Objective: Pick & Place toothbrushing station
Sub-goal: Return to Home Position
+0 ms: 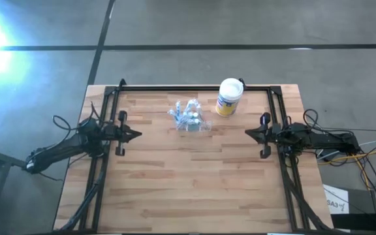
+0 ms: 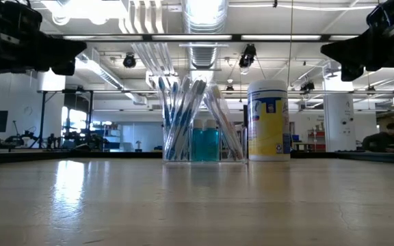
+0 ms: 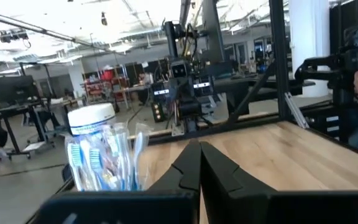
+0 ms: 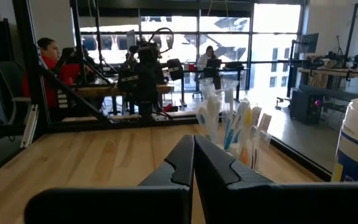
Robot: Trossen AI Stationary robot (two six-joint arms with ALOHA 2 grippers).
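The toothbrushing station (image 1: 189, 117) is a small clear plastic holder with several toothbrushes standing in it and a blue-green part inside (image 2: 204, 130). Its base rests on the wooden table near the far edge, left of a white-lidded, yellow-labelled canister (image 1: 228, 97). It also shows in the left wrist view (image 3: 104, 158) and the right wrist view (image 4: 235, 127). My left gripper (image 1: 138, 135) hangs shut over the table's left side, fingers level and pointing toward the middle. My right gripper (image 1: 248, 133) hangs shut over the right side, pointing toward the middle. Neither touches anything.
A black frame (image 1: 194, 87) runs along the table's far, left and right edges. Bare wood (image 1: 194, 183) spreads between the grippers and toward the near edge. People sit at desks in the room beyond the table (image 4: 48, 56).
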